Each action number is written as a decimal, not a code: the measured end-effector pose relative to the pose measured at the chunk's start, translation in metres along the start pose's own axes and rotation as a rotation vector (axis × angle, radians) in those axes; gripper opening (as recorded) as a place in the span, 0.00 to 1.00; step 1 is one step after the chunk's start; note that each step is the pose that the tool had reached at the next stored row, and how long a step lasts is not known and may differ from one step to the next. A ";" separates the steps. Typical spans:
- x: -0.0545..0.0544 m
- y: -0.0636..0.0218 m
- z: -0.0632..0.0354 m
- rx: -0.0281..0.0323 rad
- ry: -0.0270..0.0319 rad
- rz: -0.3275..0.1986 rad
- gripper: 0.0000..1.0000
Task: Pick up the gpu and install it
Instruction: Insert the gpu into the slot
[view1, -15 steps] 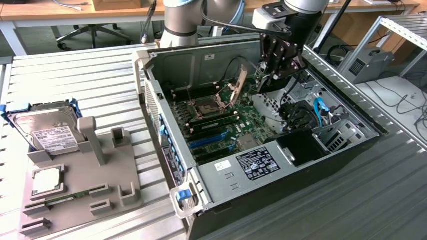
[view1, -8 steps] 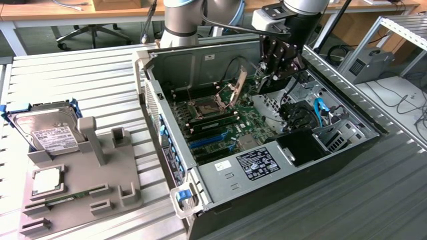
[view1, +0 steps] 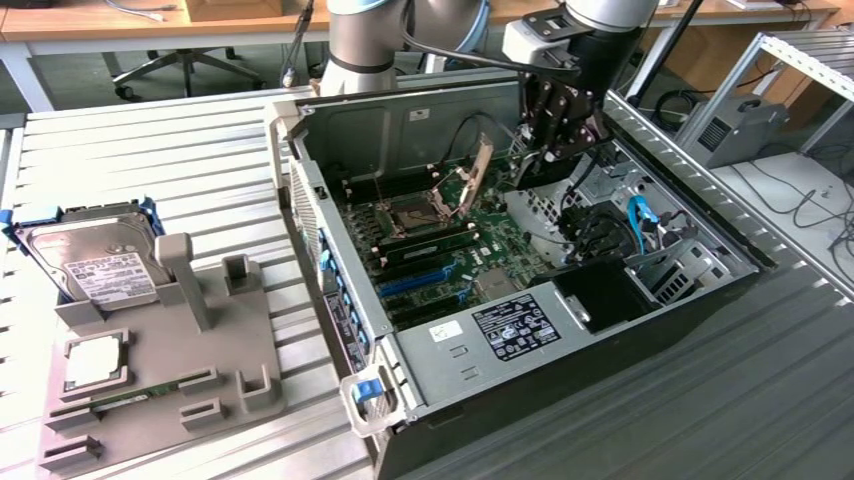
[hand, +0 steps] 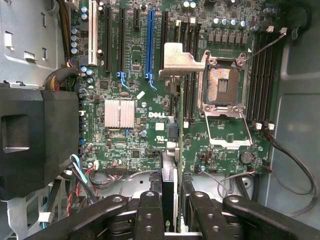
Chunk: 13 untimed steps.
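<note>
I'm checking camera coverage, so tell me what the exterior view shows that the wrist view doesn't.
Exterior view adds: the hard drive and the grey parts fixture, both standing beside the open computer case.
Wrist view adds: the gripper with its jaws closed on the gpu, seen edge-on above the board, with its silver bracket at the far end.
Both share: the green motherboard with its open CPU socket.

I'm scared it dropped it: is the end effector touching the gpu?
Touching. The wrist view shows the gpu pinched edge-on between the fingers of the end effector.
</note>
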<state>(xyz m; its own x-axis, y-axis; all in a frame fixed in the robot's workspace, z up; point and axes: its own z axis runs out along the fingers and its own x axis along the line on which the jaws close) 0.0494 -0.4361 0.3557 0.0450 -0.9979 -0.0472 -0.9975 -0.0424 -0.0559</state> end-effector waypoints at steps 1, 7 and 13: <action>0.000 0.0000 0.0002 0.0000 -0.0001 0.000 0.26; 0.000 0.0006 0.0019 0.0000 -0.0001 0.000 0.26; 0.001 0.0040 0.0104 0.0000 -0.0002 0.000 0.26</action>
<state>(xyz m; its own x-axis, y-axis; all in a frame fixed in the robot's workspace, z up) 0.0460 -0.4365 0.3451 0.0451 -0.9979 -0.0474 -0.9975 -0.0424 -0.0559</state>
